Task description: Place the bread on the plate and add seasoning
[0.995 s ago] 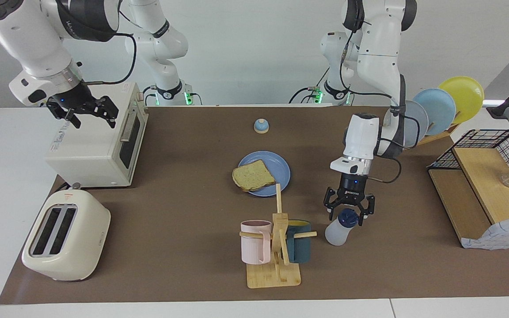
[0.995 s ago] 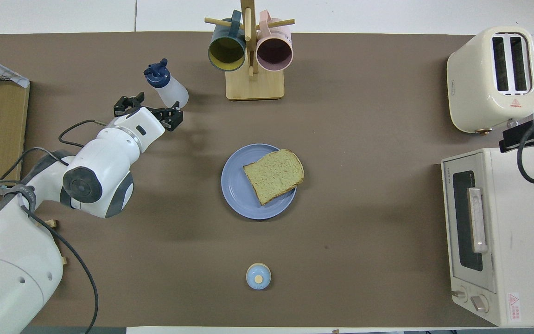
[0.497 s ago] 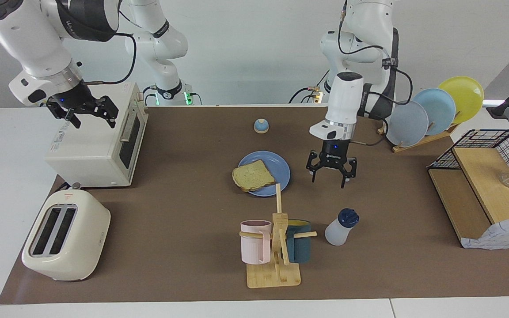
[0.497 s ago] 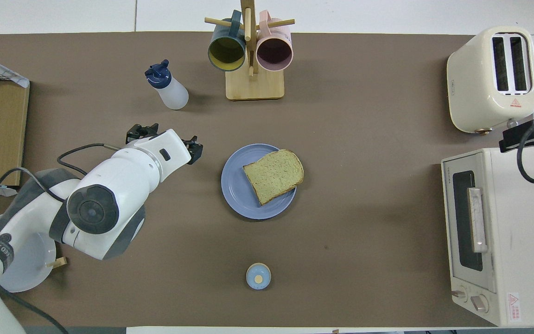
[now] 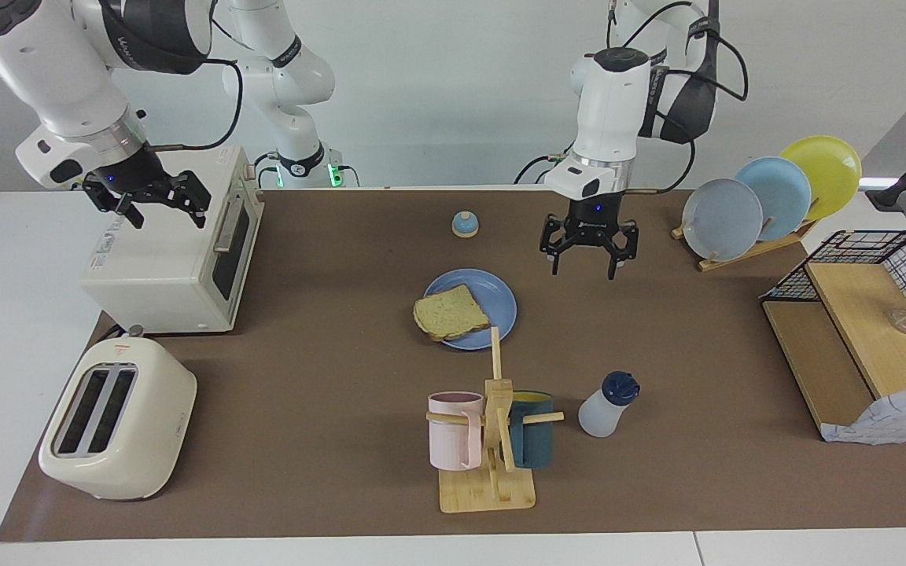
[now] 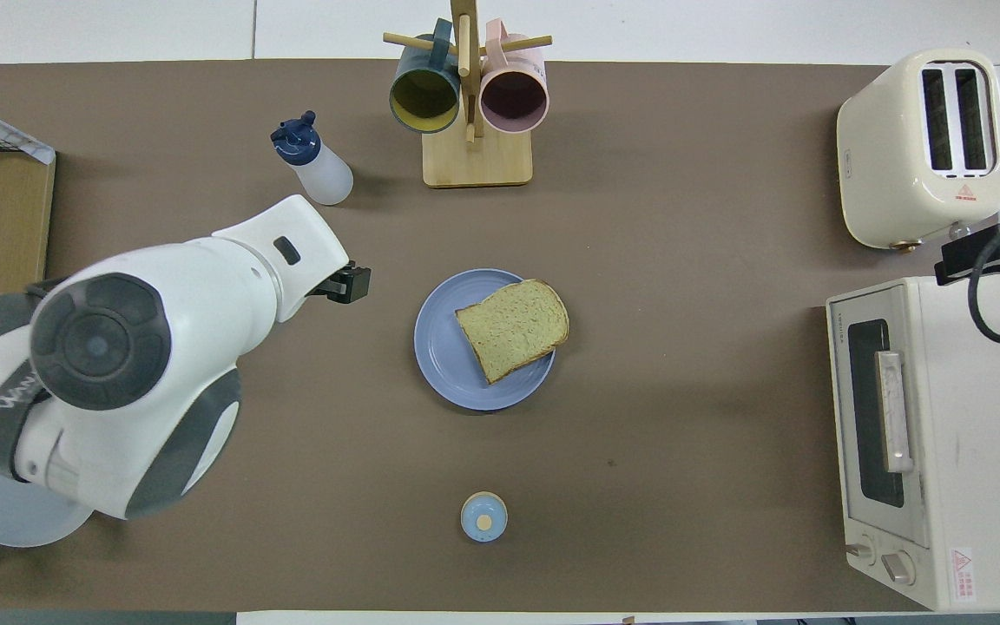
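The bread (image 5: 451,313) lies on the periwinkle-blue plate (image 5: 500,303) mid-table, overhanging the rim toward the right arm's end; both show in the overhead view, bread (image 6: 513,328) and plate (image 6: 446,365). The seasoning bottle (image 5: 606,407) with its navy cap stands upright beside the mug rack, farther from the robots than the plate; it also shows in the overhead view (image 6: 313,162). My left gripper (image 5: 583,266) is open and empty, raised over the bare mat beside the plate, toward the left arm's end. My right gripper (image 5: 160,206) is open and waits over the toaster oven.
A wooden mug rack (image 5: 492,472) with a pink and a teal mug stands beside the bottle. A blue bell (image 5: 465,224) sits nearer the robots than the plate. A toaster oven (image 5: 178,259) and toaster (image 5: 119,417) are at the right arm's end; a dish rack (image 5: 767,200) and wire shelf (image 5: 862,330) at the left arm's.
My left gripper has risen from the seasoning bottle's cap and drawn back toward the robots, empty. The bottle stays standing by the mug rack. The right arm has not moved.
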Robot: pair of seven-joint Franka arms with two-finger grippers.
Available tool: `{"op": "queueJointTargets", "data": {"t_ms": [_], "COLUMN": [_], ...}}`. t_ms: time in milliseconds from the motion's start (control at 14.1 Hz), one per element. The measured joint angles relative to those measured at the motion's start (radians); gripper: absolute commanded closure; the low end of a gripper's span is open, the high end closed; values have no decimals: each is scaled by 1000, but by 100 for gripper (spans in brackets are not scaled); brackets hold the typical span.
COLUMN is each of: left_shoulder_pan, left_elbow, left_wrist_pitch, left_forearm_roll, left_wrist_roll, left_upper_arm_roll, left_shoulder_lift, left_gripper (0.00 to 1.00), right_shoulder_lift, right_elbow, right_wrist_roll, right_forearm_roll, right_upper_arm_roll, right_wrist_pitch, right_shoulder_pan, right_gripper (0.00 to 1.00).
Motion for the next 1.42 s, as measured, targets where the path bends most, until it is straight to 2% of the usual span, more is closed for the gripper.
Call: {"op": "queueJointTargets", "data": {"t_ms": [284,497,639,1137,1279,1421], "left_shoulder_pan": [142,292,362,373,390,452], "left_elbow": [176,203,203,206,214,265], "left_wrist_pitch": [-297,-417,-445,-448,-454,-536], "left_forearm_roll": [-73,-83,-87,-87,-87,-88], "left_wrist_roll": [256,478,561,570,503,449], "left_upper_arm_roll": [14,20,22,6,-7,-72], "left_shoulder_lift": [-3,-23,-36,-49,-50,-43], "left_gripper": [0,0,0,0,0,0], "right_shoulder_lift": [0,0,0,0,0,0], "right_elbow": [0,0,0,0,0,0], "right_wrist_roll": [0,0,0,0,0,0], "right_forearm_roll": [0,0,0,0,0,0], "right_upper_arm_roll": [0,0,0,0,0,0], "right_wrist_pitch": [0,0,0,0,0,0], "right_shoulder_pan": [0,0,0,0,0,0], "right_gripper": [0,0,0,0,0,0]}}
